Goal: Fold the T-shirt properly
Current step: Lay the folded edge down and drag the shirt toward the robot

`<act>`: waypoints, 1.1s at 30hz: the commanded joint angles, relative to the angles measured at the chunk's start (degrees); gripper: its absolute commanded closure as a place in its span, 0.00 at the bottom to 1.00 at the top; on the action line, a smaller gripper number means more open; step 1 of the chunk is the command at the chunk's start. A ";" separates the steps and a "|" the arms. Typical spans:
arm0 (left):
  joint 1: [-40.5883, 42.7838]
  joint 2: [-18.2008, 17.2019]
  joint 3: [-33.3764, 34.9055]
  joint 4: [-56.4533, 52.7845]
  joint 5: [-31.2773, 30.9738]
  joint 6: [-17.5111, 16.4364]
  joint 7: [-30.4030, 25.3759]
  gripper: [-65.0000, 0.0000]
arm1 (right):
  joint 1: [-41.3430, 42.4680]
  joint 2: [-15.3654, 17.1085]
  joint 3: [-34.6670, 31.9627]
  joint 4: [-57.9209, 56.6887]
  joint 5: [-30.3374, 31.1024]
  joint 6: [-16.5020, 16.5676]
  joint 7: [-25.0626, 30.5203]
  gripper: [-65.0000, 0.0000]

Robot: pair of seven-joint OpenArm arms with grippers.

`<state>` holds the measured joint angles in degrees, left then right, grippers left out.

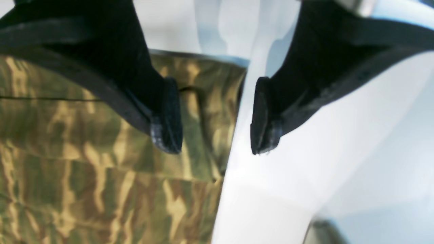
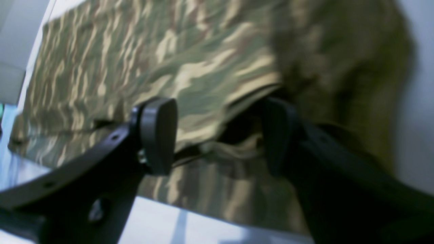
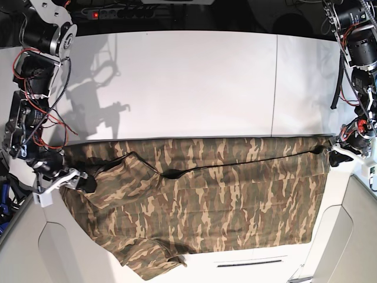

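the t-shirt (image 3: pixel 200 194) lies across the white desk (image 3: pixel 177 82), folded once lengthwise: a straight far edge, a doubled layer, one sleeve sticking out at the near corner. i judge the first fold done and the cross folds left. my left claw (image 1: pixel 217 117) is spread wide at the shirt's end edge, gripping nothing. my right claw (image 2: pixel 220 135) is also spread wide, straddling the sleeve-side cloth without pinching it.

The right gripper (image 2: pixel 220 135) stands with its jaws spread wide at lower centre of the frame, straddling a blurred hem edge of the camouflage T-shirt (image 2: pixel 190 67), which fills the frame's upper half.
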<state>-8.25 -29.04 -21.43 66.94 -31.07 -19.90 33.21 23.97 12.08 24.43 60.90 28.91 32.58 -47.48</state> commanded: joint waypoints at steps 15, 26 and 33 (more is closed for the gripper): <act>-0.92 -0.76 -0.35 -1.07 -0.63 4.94 0.17 0.34 | -7.76 7.76 4.33 1.05 2.86 -0.72 7.56 0.40; -0.96 2.89 -0.35 -5.97 0.92 4.92 -3.69 0.34 | -10.95 6.93 2.84 -1.44 2.29 -5.05 15.28 0.40; -0.94 5.42 -0.33 -6.01 1.38 4.87 -3.69 0.35 | -10.93 5.77 -3.28 -5.18 1.49 -5.81 20.35 0.40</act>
<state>-8.58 -23.31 -21.78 60.62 -29.41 -15.03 27.66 12.29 17.61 21.26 55.79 30.61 26.98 -25.71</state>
